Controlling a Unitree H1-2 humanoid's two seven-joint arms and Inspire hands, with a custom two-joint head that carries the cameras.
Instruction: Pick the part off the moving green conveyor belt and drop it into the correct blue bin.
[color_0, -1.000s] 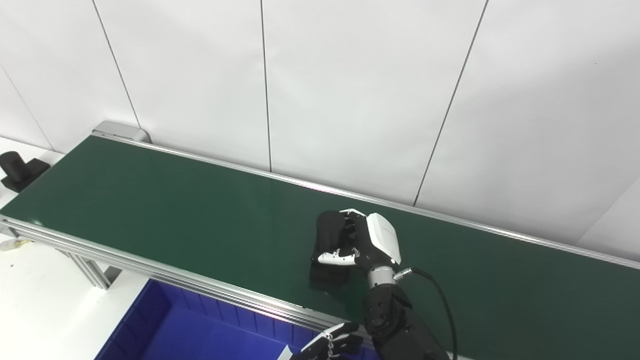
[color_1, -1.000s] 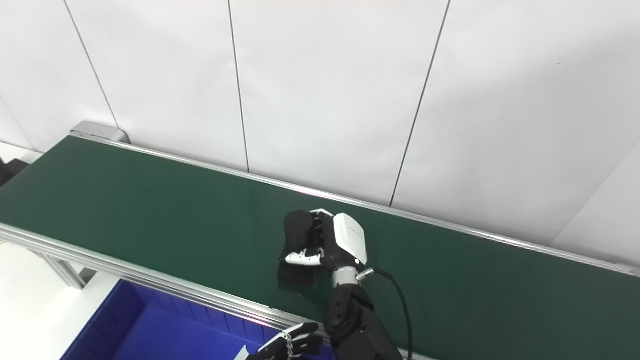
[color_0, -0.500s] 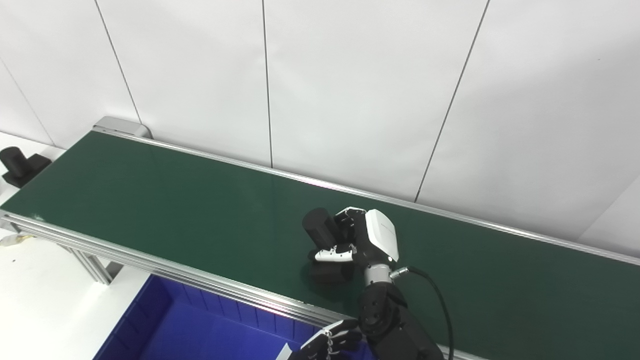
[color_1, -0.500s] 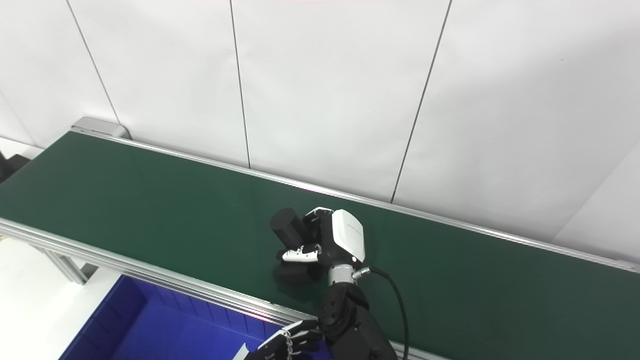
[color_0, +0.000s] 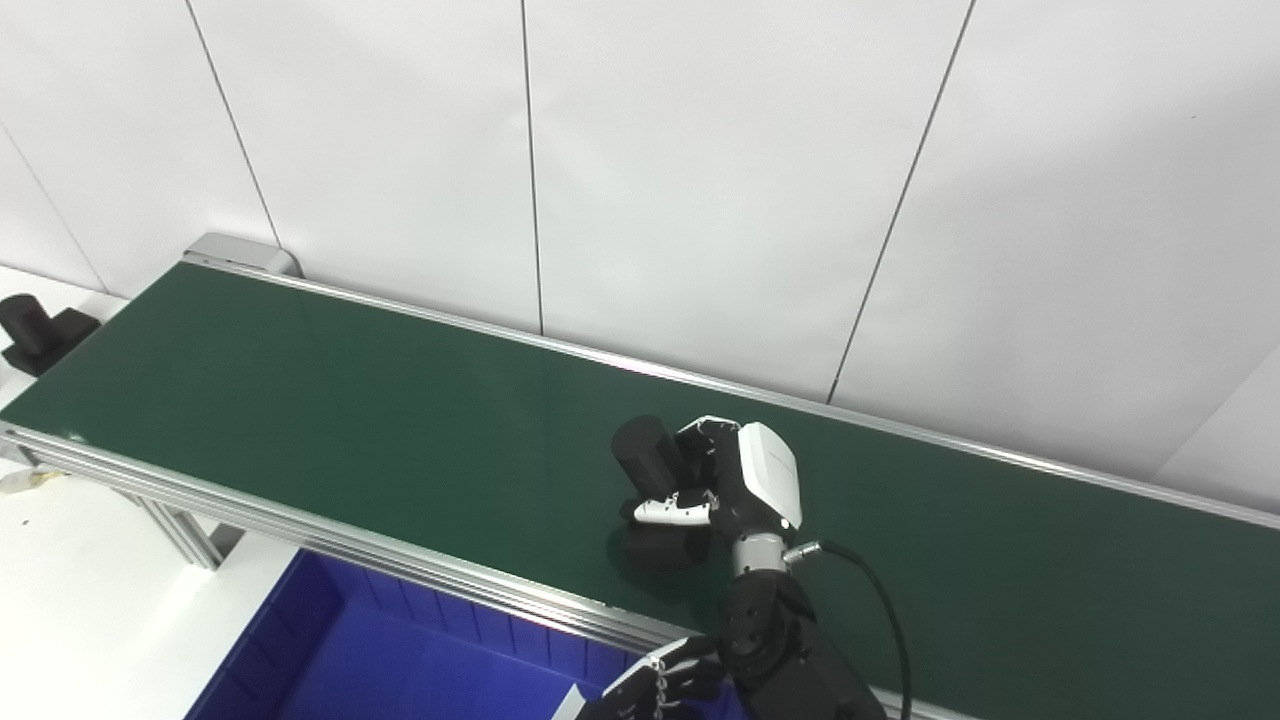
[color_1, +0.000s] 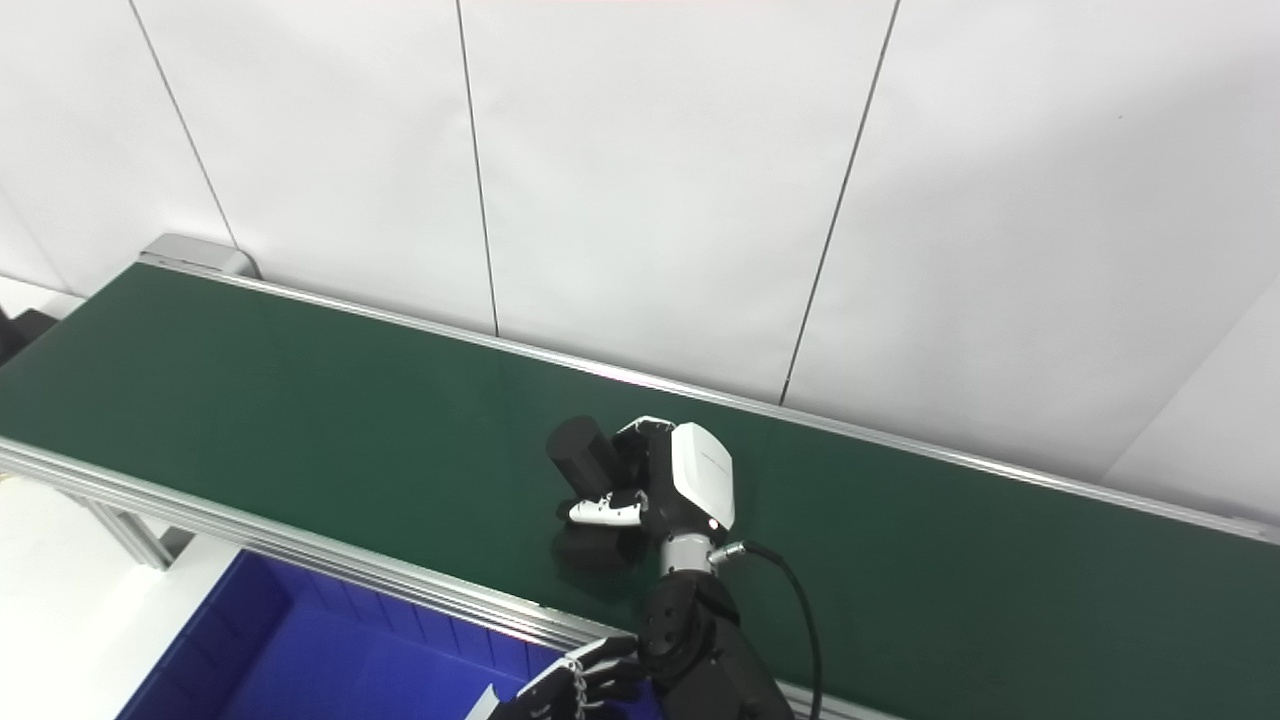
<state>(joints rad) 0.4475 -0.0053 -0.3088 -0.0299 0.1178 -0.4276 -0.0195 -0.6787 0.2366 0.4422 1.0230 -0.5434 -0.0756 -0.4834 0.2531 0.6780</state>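
A black cylindrical part (color_0: 648, 460) is held in my right hand (color_0: 735, 480) over the green conveyor belt (color_0: 350, 400), tilted with its top to the upper left; it also shows in the right eye view (color_1: 580, 455). The right hand is shut on it, thumb across its front. Its dark shadow lies on the belt just below. My left hand (color_0: 655, 690) is low at the bottom edge, below the belt's near rail, over the blue bin (color_0: 400, 670). Its fingers are curled and partly cut off by the frame.
The belt's silver near rail (color_0: 300, 535) runs between my right hand and the blue bin. A black object (color_0: 35, 330) sits on the white surface at the far left. A white panelled wall stands behind the belt.
My right hand has tilted the black part to the upper left. The view has shifted a little. The left hand stays low.
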